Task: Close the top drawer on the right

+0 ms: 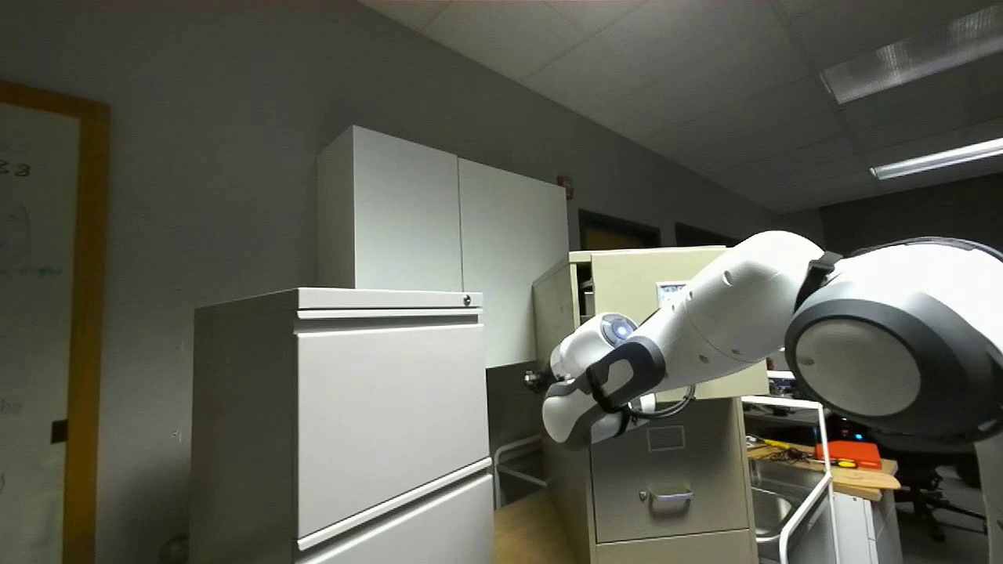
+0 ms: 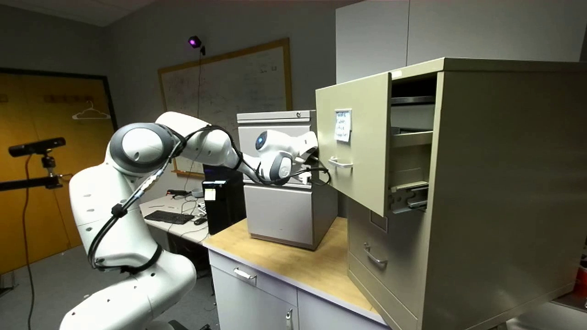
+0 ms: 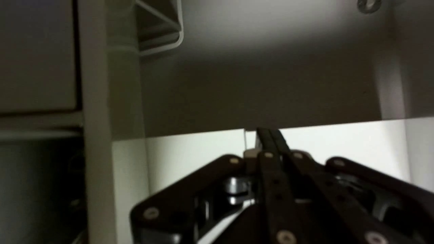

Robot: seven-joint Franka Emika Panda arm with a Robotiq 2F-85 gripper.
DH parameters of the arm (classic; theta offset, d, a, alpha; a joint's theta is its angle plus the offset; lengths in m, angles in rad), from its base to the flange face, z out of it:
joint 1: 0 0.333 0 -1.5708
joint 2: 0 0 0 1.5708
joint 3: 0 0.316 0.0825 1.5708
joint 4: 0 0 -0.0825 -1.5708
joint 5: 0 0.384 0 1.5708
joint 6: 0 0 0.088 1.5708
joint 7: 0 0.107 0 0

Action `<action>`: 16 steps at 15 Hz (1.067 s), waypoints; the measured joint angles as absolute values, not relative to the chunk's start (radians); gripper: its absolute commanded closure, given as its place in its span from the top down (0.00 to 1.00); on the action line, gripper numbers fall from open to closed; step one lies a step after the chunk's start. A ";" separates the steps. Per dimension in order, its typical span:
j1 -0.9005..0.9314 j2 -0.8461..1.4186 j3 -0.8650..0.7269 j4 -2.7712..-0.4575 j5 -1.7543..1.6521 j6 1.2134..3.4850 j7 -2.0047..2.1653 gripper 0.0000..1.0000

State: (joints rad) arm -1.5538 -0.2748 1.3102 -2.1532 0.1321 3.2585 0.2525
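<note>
The top drawer [image 2: 362,137] of the beige filing cabinet [image 2: 500,192] stands open in both exterior views. Its cream front [image 1: 631,278] bears a small white label [image 2: 343,126] and a metal handle [image 2: 340,162]. A dark opening and a metal slide rail [image 2: 409,197] show behind the front. My gripper [image 3: 271,132] is shut and empty, its fingertips together. It points into the gap between the two cabinets, beside the drawer front. Its fingertips are hidden in the second exterior view. Whether it touches the drawer cannot be told.
A light-grey cabinet [image 1: 392,423] stands beside the beige cabinet on a wooden counter [image 2: 284,256]. White wall cabinet doors [image 1: 513,235] are behind. A lower beige drawer [image 1: 670,470] is shut. My arm [image 2: 220,146] reaches across in front of the grey cabinet.
</note>
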 measured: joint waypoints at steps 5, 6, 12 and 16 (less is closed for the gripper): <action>-1.162 -0.167 1.084 -2.213 0.154 3.094 0.170 0.00; -1.077 -0.149 1.025 -2.212 0.187 3.050 0.122 0.00; -0.734 -0.245 0.707 -2.211 0.644 2.799 -0.310 0.00; -0.666 -0.455 0.514 -2.270 0.784 2.616 -0.459 0.00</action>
State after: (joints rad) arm -0.6665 -0.4550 0.5143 -2.2699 0.7843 2.6162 -0.4587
